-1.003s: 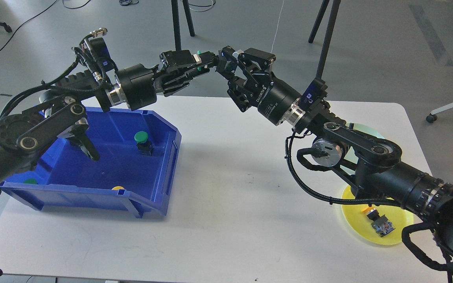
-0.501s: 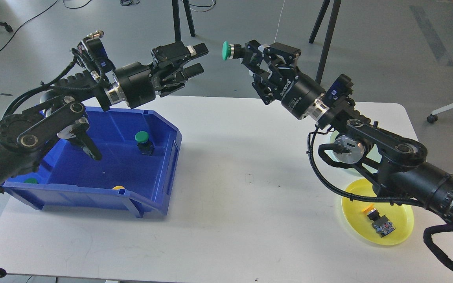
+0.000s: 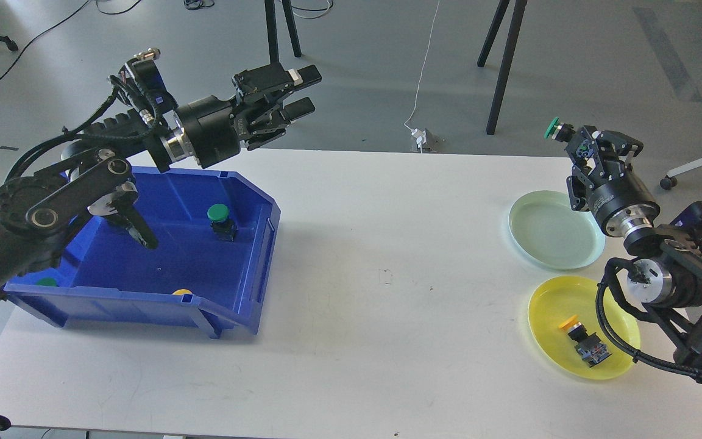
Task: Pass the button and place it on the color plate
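Observation:
My right gripper (image 3: pixel 570 139) is shut on a green-capped button (image 3: pixel 553 128) and holds it in the air above the far edge of the pale green plate (image 3: pixel 555 235). My left gripper (image 3: pixel 302 91) is open and empty, held high above the table's back edge, behind the blue bin (image 3: pixel 144 256). A yellow plate (image 3: pixel 582 326) near the front right holds a yellow-capped button (image 3: pixel 582 341). Another green-capped button (image 3: pixel 220 219) stands in the bin.
The bin at the left also shows a green cap (image 3: pixel 47 281) and a yellow cap (image 3: pixel 183 292) at its near wall. Tripod legs (image 3: pixel 497 55) stand on the floor behind the white table (image 3: pixel 375 317).
The button passed from my left gripper to my right. My right arm swung far to the right with it, from mid-table to above the green plate. My left gripper opened and stayed put.

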`<state>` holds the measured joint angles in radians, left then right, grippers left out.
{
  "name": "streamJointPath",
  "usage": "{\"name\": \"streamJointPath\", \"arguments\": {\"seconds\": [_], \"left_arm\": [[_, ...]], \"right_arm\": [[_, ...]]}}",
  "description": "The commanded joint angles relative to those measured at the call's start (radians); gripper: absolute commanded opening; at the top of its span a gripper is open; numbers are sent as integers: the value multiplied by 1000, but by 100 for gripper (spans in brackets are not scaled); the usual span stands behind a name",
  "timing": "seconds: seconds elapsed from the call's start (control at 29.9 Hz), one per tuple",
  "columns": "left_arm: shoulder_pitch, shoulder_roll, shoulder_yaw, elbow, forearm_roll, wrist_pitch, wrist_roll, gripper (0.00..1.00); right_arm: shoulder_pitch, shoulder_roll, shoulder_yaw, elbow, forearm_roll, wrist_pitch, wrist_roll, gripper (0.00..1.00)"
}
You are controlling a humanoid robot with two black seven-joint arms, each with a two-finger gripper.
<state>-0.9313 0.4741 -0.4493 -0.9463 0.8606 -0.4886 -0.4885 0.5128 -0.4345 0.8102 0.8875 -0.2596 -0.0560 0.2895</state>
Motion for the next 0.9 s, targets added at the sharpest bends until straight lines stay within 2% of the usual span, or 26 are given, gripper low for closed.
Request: {"name": "streamJointPath", "arguments": {"seconds": [0.0, 0.1, 0.3, 0.47, 0.57, 0.67, 0.87], "left_arm": [[0, -2, 0, 0, 0, 0, 0, 75], [0, -2, 0, 0, 0, 0, 0, 75], [0, -2, 0, 0, 0, 0, 0, 75], [0, 0, 0, 0, 0, 0, 0, 76], [0, 0, 0, 0, 0, 0, 0, 76], [0, 0, 0, 1, 0, 0, 0, 76], [0, -2, 0, 1, -2, 0, 0, 76]], "right_arm": [[-5, 5, -3, -38, 179, -27, -65, 4], [3, 5, -5, -59, 282, -39, -93, 4], [10, 43, -3, -142, 365, -85, -207, 7], [10, 57, -9, -160, 365, -79, -239, 27], [10, 68, -3, -160, 365, -77, -239, 48], [12, 69, -3, -159, 367, -77, -239, 73], [13, 69, -2, -145, 367, -71, -239, 94]]}}
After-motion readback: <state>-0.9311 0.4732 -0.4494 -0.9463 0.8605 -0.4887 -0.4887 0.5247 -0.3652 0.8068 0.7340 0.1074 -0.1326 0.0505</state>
